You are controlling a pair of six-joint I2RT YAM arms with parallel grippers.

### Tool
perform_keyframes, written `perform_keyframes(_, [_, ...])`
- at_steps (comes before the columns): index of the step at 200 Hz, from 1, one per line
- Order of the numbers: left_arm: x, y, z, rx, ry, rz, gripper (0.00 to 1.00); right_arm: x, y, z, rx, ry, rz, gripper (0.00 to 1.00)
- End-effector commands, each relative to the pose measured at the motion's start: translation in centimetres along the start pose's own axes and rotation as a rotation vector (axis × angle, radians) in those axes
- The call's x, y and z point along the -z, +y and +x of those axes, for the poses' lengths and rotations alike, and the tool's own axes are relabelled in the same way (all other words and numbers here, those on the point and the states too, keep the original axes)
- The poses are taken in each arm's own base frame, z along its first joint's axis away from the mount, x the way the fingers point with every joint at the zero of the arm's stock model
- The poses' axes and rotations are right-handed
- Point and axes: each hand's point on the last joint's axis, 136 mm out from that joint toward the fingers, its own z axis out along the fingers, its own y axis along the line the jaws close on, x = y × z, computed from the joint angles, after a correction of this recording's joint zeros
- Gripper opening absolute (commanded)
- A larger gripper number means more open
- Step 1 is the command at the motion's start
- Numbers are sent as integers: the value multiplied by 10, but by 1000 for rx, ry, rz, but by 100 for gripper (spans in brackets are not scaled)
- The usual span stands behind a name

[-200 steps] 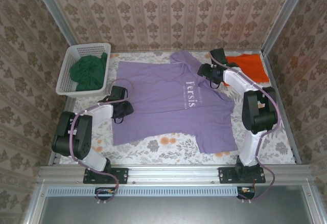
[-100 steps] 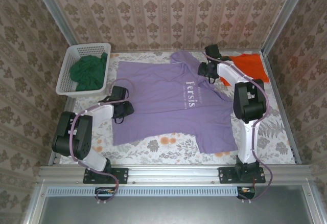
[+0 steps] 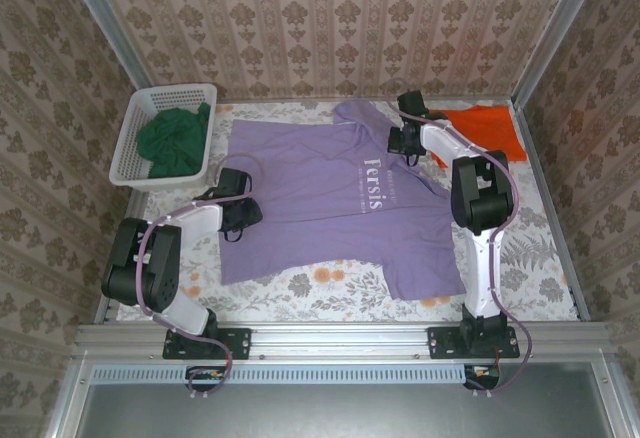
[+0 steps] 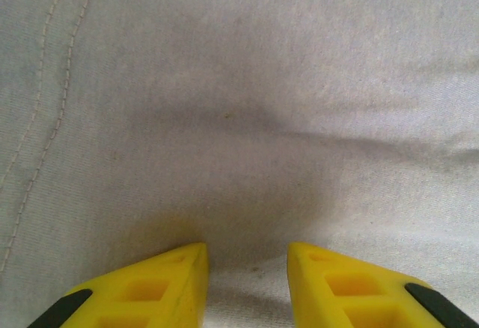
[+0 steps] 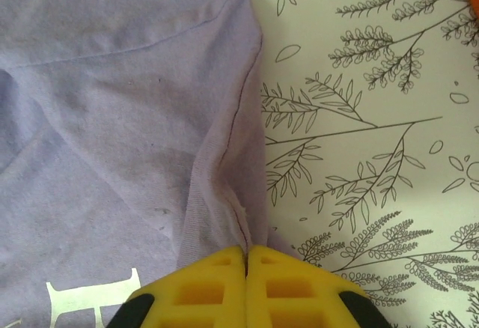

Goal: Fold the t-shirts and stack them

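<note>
The lilac-purple t-shirt with white lettering lies spread flat in the middle of the table. My right gripper is at its far right edge, shut on a raised fold of the seam; the purple cloth runs up from the pinch. My left gripper rests on the shirt's left edge, its yellow fingers apart with pale cloth lying between them. The orange t-shirt lies flat at the back right. The dark green t-shirt sits bunched in the basket.
The white lattice basket stands at the back left corner. A floral tablecloth covers the table. Wallpapered walls and metal posts close in three sides, and a metal rail runs along the near edge.
My right gripper has moved a little toward the back left and closed onto the purple shirt's edge. The left arm has not moved.
</note>
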Motion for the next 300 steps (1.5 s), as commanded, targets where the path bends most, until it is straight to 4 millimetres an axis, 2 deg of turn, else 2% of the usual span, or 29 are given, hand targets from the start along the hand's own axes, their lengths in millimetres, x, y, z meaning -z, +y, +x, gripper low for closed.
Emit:
perform_keyframes(1, [1,12,11,-20,23,-56,34,14,-13,-31,-21,-82,9,4])
perform_keyframes(24, [1,15,11,-17,18,-69,33,14,-19,-46,-14,-105,-7,6])
perform_keyframes(55, [1,18,11,-17,13,-84,33,4,-31,-58,-8,-102,16,6])
perform_keyframes(59, [1,18,10,-17,12,-86,33,2,-35,-54,-15,-79,23,6])
perform_keyframes(101, [4,22,9,-15,-5,-104,32,-5,-53,-65,-70,-93,21,5])
perform_keyframes(131, [4,21,8,-20,-6,-100,32,-7,-69,-65,-127,-64,57,13])
perform_keyframes(138, [5,21,7,-21,-9,-100,32,-4,-74,-66,-159,-60,61,15])
perform_keyframes(155, [9,20,5,-26,-28,-98,34,4,-81,-71,-229,-69,41,32])
perform_keyframes(182, [19,10,-2,-53,-71,-73,41,30,-80,-85,-284,-99,-10,37])
perform_keyframes(213, [35,-11,-12,-90,-123,-11,57,77,-56,-85,-347,-137,-162,39])
perform_keyframes(232, [49,-23,-14,-108,-141,21,69,103,-47,-61,-410,-135,-224,41])
perform_keyframes(245, [61,-27,-15,-114,-157,28,75,117,-42,-31,-433,-110,-241,41])
perform_keyframes(267, [80,-25,-6,-120,-157,19,79,129,-51,42,-502,-50,-177,45])
perform_keyframes(274, [85,-23,1,-119,-138,18,79,132,-55,66,-530,-37,-161,50])
perform_keyframes(296, [99,-11,29,-114,-71,27,71,140,-66,139,-565,27,-128,55])
perform_keyframes(300, [102,-7,34,-112,-61,24,70,147,-70,149,-562,30,-112,56])
